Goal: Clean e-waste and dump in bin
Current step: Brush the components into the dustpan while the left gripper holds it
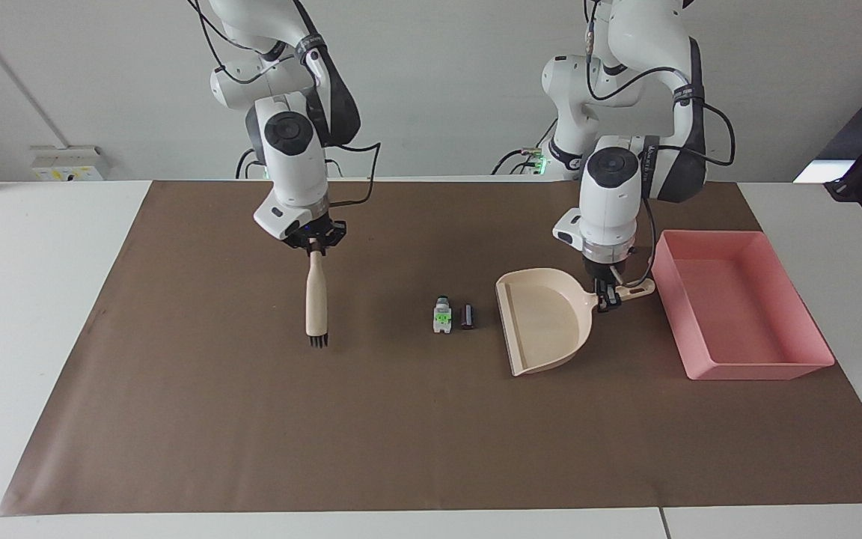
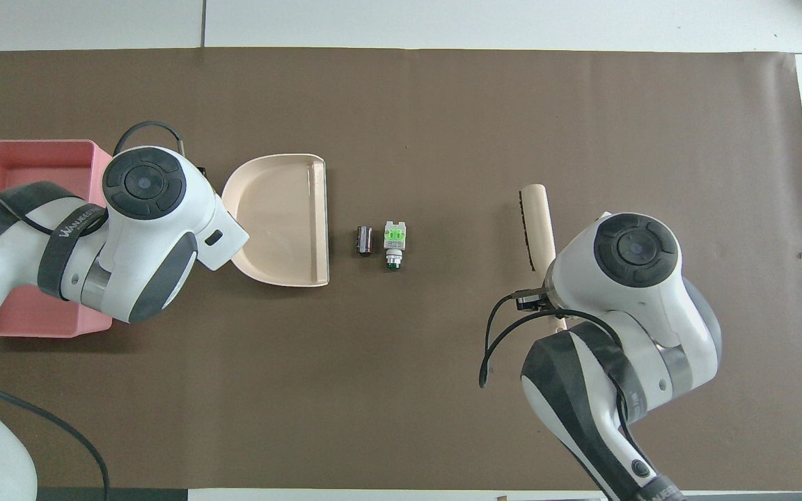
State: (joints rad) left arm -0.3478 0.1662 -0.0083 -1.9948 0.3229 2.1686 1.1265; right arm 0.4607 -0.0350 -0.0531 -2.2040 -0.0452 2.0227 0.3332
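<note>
The e-waste lies mid-mat: a white piece with a green patch (image 1: 441, 317) (image 2: 394, 240) and a small black block (image 1: 467, 316) (image 2: 365, 241) beside it. My left gripper (image 1: 604, 298) is shut on the handle of a beige dustpan (image 1: 543, 322) (image 2: 282, 219), whose open lip faces the black block a short gap away. The pink bin (image 1: 745, 370) (image 2: 25, 149) sits at the left arm's end of the mat. My right gripper (image 1: 315, 247) is shut on the handle of a beige brush (image 1: 316, 299) (image 2: 537, 223), which hangs bristles-down over the mat toward the right arm's end from the e-waste.
A brown mat (image 1: 371, 434) covers most of the white table. In the overhead view the left arm's wrist (image 2: 143, 209) covers the dustpan's handle and part of the bin.
</note>
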